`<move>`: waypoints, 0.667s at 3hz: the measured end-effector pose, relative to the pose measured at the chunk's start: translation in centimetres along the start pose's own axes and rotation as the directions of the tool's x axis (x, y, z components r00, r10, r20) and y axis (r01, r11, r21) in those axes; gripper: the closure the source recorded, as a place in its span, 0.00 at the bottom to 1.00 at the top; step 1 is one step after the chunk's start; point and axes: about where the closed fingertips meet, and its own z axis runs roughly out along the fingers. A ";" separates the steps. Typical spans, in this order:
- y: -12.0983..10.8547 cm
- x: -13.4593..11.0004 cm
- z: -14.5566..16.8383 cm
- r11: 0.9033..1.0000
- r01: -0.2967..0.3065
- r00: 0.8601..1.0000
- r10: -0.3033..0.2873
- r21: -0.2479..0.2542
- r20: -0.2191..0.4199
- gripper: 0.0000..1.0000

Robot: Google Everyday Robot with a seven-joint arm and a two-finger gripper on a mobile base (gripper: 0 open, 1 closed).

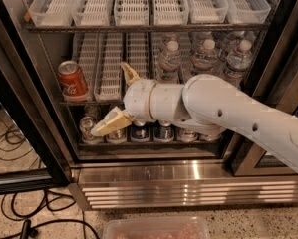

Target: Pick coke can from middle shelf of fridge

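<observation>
While the white arm (228,113) reaches in from the right edge of the view across the front of the fridge (275,78), the gripper (108,98) hangs before the left half of the open cabinet, at the level of the front edge of the middle shelf (91,102); its two tan fingers (112,123) are spread wide apart and hold nothing; one points up in front of the white lane trays (108,66), the other slants down and left in front of the lower rack of small cans (138,132).

The coke can (73,80) stands at the left end of the middle shelf, near its front left corner, leaning a little, with its silver top and white script in view; it is to the left of the gripper and apart from it, with neither finger touching it.

The water bottles (203,54) fill the right half of the same shelf, partly hidden behind the arm; the rack above carries only white slotted trays (138,4) along its whole front edge.

Below the cabinet runs the stainless louvred base (188,188); dark cables (19,218) lie on the speckled floor at the lower left corner; a clear plastic tub (156,228) shows at the bottom edge.
</observation>
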 end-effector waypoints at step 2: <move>-0.1 -1.4 1.6 1.000 -0.007 0.996 0.008 -0.017 0.091 0.00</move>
